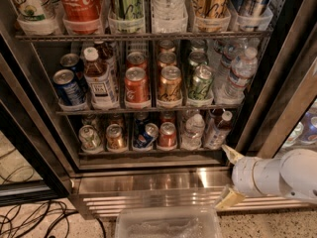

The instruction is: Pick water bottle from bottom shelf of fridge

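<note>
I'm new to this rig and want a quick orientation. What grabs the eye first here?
The fridge fills the view, its three racks packed with cans and bottles, with a red Coca-Cola can at top left. At lower right the white arm's gripper hangs open in front of the steel base. It is below and to the right of the water bottle on the bottom shelf.

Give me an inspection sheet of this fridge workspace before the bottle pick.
Surface: bottom shelf, stocked, steel front edge.
Job's things: water bottle upright on it, inside the fridge.
Clutter: four cans to its left; dark-drink bottle to its right.
Gripper: gripper open, empty, low right, in front of the fridge base.
Cables: black cables on floor, lower left.
Surroundings: clear plastic bin at bottom edge.
</note>
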Controlling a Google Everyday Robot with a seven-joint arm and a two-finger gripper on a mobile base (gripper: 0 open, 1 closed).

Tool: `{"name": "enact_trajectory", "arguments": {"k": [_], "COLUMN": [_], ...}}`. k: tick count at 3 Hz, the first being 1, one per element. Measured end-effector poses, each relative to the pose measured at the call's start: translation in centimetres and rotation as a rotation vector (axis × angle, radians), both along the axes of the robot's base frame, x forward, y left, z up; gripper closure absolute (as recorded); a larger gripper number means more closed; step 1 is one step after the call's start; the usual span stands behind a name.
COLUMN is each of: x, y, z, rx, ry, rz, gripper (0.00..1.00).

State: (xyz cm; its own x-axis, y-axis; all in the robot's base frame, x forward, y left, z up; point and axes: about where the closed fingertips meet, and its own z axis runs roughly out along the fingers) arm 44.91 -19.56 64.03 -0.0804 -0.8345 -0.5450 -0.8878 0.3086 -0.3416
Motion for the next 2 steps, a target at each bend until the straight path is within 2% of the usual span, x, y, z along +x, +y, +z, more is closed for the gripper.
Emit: {"name": "enact_trajectory", "arguments": {"k": [1,2], "x": [0.6,2.8], "y": [0.9,1.9], "z": [-0.9,-1.9], "rx": [0.090,0.240], "ry": [-0.036,-0.087], "rz": [-0.050,-0.176], "gripper": [0.00,0.00]}}
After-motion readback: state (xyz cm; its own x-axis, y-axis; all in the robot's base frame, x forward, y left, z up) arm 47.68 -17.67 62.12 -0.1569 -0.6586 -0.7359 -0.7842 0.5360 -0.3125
